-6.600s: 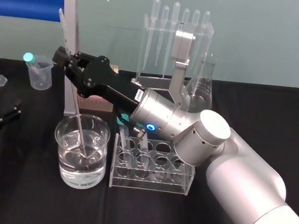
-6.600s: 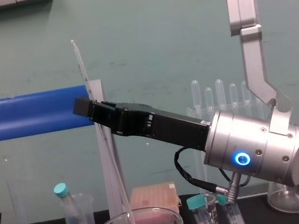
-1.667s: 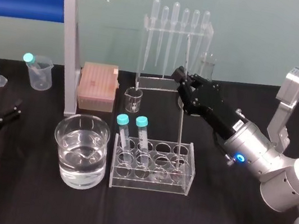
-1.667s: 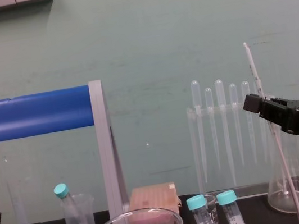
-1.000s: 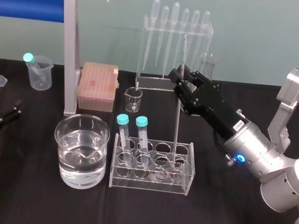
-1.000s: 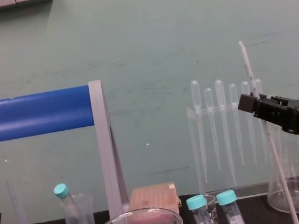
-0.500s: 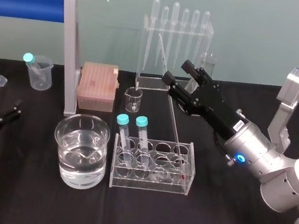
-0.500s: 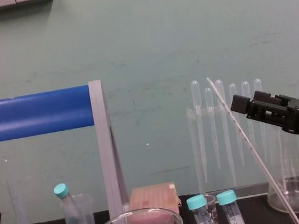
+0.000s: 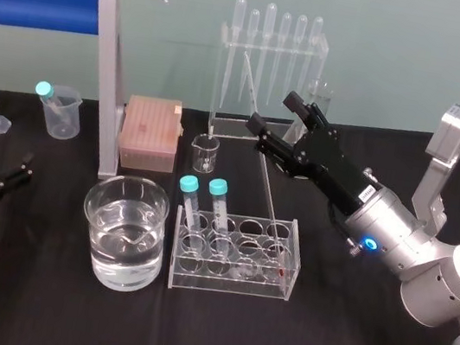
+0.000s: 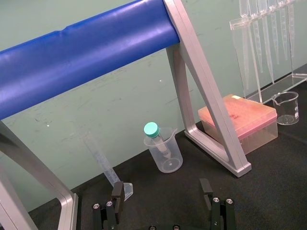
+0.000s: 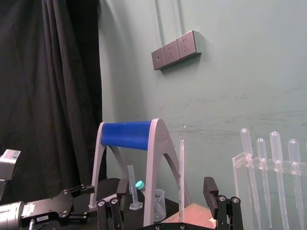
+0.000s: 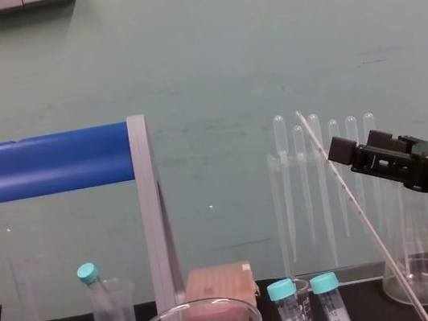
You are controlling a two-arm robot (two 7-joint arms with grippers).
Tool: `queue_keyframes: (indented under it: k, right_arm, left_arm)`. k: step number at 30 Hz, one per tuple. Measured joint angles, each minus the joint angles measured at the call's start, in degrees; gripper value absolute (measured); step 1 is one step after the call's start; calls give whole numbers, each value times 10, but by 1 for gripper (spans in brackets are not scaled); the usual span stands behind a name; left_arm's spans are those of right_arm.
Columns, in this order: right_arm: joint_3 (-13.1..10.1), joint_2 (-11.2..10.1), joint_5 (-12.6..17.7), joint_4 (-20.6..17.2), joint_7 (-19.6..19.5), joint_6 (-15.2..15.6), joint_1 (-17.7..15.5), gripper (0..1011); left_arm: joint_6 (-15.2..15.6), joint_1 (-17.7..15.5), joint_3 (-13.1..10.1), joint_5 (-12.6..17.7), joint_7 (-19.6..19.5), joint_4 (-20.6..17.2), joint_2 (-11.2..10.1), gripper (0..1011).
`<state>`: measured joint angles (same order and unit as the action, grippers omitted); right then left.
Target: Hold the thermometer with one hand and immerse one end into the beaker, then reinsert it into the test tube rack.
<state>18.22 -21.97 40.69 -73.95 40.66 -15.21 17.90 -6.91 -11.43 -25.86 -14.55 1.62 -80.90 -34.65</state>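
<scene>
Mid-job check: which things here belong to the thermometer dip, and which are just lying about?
In the job: thermometer, beaker, test tube rack, right gripper by the thermometer, jaws open.
Lying about: pipette stand, pink box, capped tubes, plastic beaker, conical flask, left gripper parked at far left.

1. The beaker [image 9: 102, 259] stood left of the test tube rack [image 9: 229, 285], just beside it.
2. The thermometer [image 9: 265, 182] leaned in the rack's right end, its top tilted left.
3. The right gripper [image 9: 272, 112] hung above and behind the rack, its fingers apart on either side of the thermometer.
4. The pipette stand [image 9: 220, 92] stood behind the rack, with a box [image 9: 150, 134] to its left.
5. The left gripper [image 9: 27, 169] lay far left.
</scene>
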Motion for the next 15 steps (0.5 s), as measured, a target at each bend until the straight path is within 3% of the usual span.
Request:
queue_keyframes:
  k: [4, 7, 8, 9, 12, 15]
  right_arm:
    - [-1, -2, -6, -7, -11, 1, -3, 1002]
    - [-9, -10, -37, -41, -62, 3, -17, 1002]
    - [-16, -16, -63, -64, -104, 7, -29, 1002]
    - [-16, -16, -63, -64, -104, 7, -29, 1002]
    - [-40, -26, -122, -116, -202, 29, -64, 1002]
    - [-59, -30, -150, -137, -255, 45, -89, 1002]
  left_arm:
    - [0, 0, 0, 0, 0, 0, 0, 1008]
    - [0, 0, 0, 0, 0, 0, 0, 1008]
    - [0, 0, 0, 0, 0, 0, 0, 1008]
    - [0, 0, 0, 0, 0, 0, 0, 1008]
    - [0, 0, 0, 0, 0, 0, 0, 1008]
    - [0, 0, 0, 0, 0, 0, 0, 1008]
